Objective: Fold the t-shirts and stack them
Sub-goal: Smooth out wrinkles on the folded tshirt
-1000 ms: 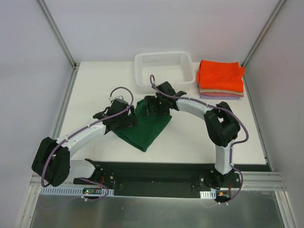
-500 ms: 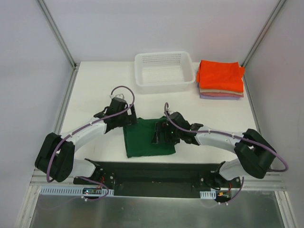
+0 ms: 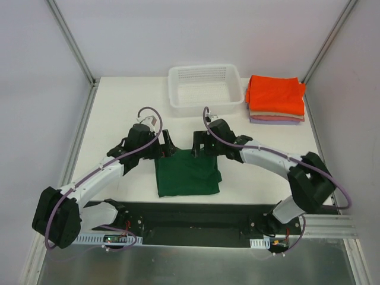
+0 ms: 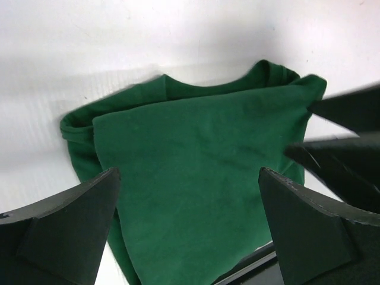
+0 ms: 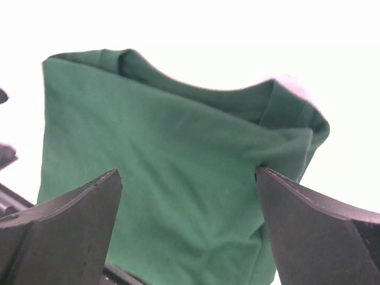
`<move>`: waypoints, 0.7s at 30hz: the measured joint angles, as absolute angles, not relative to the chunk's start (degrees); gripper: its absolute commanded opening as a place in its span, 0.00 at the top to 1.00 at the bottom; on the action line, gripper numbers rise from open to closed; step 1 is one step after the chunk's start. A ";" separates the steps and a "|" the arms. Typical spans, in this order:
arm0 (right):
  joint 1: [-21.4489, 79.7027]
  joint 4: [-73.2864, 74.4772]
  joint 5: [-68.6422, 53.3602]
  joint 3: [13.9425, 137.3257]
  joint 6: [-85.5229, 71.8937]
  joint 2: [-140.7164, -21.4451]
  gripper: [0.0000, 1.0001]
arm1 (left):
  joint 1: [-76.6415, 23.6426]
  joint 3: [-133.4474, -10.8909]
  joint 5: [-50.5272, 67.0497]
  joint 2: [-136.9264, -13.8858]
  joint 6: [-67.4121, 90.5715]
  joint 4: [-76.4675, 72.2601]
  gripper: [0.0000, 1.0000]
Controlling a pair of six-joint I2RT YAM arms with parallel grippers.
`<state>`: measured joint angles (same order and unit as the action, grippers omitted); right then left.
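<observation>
A dark green t-shirt lies folded into a flat rectangle near the table's front edge, between the two arms. It fills the left wrist view and the right wrist view. My left gripper hovers at its far left corner, open, nothing between its fingers. My right gripper hovers at the far right corner, also open and empty. A stack of folded t-shirts sits at the back right: bright orange on top, tan and lilac beneath.
A white mesh basket stands at the back centre, just behind the right wrist. The black base rail runs along the near edge right in front of the green shirt. Metal frame posts rise at the back corners.
The green shirt went from a skewed, half-lifted shape to a flat folded rectangle. The right gripper swung down over it, then drew back to its far edge. The left gripper shifted slightly right.
</observation>
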<state>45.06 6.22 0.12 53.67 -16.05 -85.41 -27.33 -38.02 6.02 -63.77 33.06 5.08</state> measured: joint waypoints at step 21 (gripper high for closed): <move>35.70 7.90 -7.14 66.83 -10.15 -103.53 0.04 | -27.33 -37.89 5.63 -79.83 33.26 0.54 0.01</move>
